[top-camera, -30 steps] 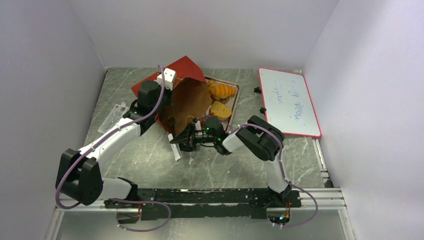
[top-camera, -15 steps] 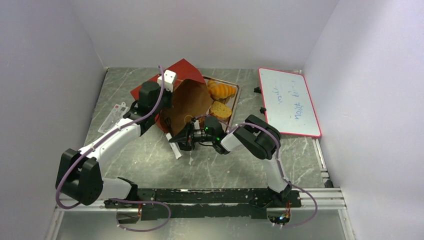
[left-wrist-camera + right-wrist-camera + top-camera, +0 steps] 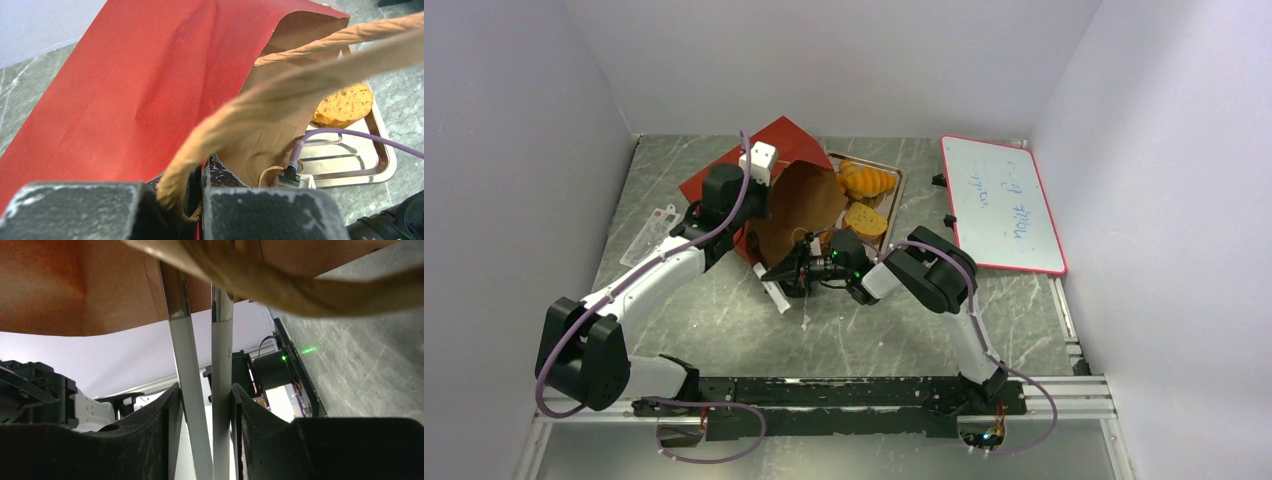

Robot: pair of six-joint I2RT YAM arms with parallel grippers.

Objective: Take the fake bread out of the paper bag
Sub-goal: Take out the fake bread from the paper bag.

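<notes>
The left gripper (image 3: 200, 192) is closed tight on a cord handle (image 3: 280, 95) of the bag (image 3: 125, 85). I think it lifts this handle so that the mouth of the bag stands open to the lower right of the top view, where the other arm can reach in. The right gripper (image 3: 205, 405) is closed on a pair of white tongs (image 3: 220, 365). Its fingers press the two blades near together, and the blades point toward the brown inside of the bag, under the second handle. The tongs probably serve as longer fingers for the deep bag.

Two pieces of bread (image 3: 867, 181) lie on the tray (image 3: 898, 190), just right of the bag in the upper centre. Whether more bread is inside the bag, I cannot tell; the inside is in shadow.

The left arm stretches from the lower left of the frame up to the bag, sharply bent at the elbow. The right arm is folded, with the elbow to the right and the forearm turned left, low over the table (image 3: 724, 320), the gripper at the mouth of the bag.
</notes>
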